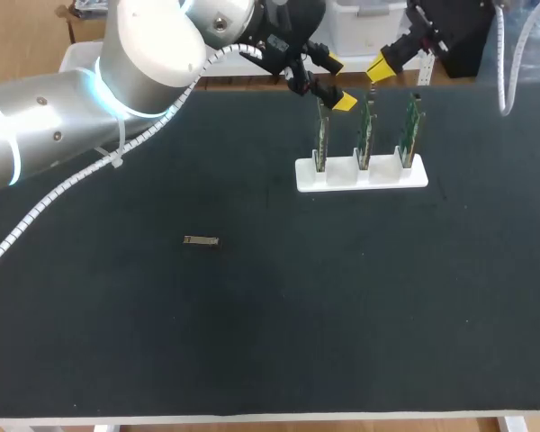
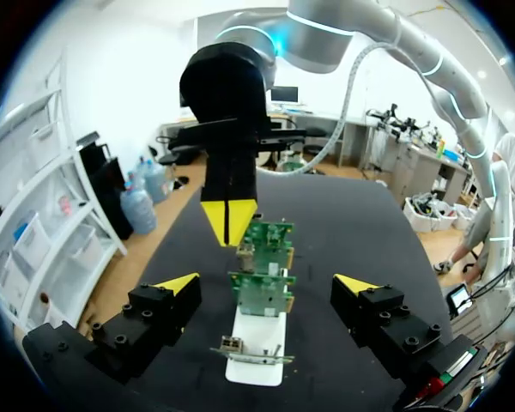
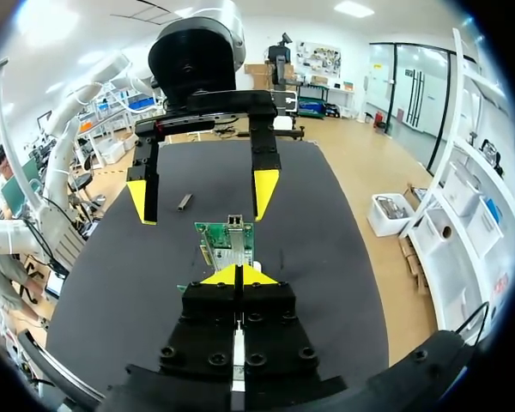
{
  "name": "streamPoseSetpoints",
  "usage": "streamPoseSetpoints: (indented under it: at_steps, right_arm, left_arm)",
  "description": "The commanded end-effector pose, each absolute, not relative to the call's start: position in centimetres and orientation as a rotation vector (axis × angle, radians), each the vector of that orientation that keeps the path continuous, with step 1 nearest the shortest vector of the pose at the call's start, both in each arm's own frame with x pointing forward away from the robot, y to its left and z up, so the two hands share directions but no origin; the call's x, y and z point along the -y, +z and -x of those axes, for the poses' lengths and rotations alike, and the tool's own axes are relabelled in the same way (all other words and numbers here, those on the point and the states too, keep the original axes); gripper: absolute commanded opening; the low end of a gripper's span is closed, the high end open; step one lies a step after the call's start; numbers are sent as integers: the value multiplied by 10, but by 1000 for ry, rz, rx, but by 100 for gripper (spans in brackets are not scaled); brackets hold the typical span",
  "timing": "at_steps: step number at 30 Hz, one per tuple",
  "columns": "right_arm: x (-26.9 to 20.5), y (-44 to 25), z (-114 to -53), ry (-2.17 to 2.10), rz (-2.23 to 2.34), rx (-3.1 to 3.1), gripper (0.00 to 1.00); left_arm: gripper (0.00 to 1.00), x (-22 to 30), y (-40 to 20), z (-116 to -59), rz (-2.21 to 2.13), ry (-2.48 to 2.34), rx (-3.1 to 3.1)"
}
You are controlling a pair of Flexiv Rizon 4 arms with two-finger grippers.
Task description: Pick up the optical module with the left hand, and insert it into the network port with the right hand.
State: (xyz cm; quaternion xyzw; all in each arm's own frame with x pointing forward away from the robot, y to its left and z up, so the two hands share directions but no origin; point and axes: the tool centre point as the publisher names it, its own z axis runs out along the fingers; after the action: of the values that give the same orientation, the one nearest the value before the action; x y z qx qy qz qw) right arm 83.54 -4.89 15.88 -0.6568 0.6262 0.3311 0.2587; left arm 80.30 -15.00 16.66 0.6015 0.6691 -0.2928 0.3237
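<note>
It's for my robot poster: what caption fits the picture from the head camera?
Left gripper and right gripper hang by three boards in a white rack; the optical module lies untouched.

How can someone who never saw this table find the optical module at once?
On the black table, find the white holder with three green boards standing in it. The optical module lies alone, left of the holder and nearer the robot's side of the table. Unlike the upright boards, it is a small grey metal bar lying flat.
</note>
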Motion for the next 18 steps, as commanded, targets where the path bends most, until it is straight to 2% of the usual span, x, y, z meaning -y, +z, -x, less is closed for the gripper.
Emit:
streamPoseSetpoints:
  at_steps: [1, 18]
  right_arm:
    - [47, 159, -843, 1271, 2006, -1609, 0]
    - [47, 155, -843, 1275, 2010, -1616, 0]
  left_arm:
    - [100, 151, 167, -804, -1582, -768, -1761]
    - [100, 151, 167, -804, -1582, -768, -1761]
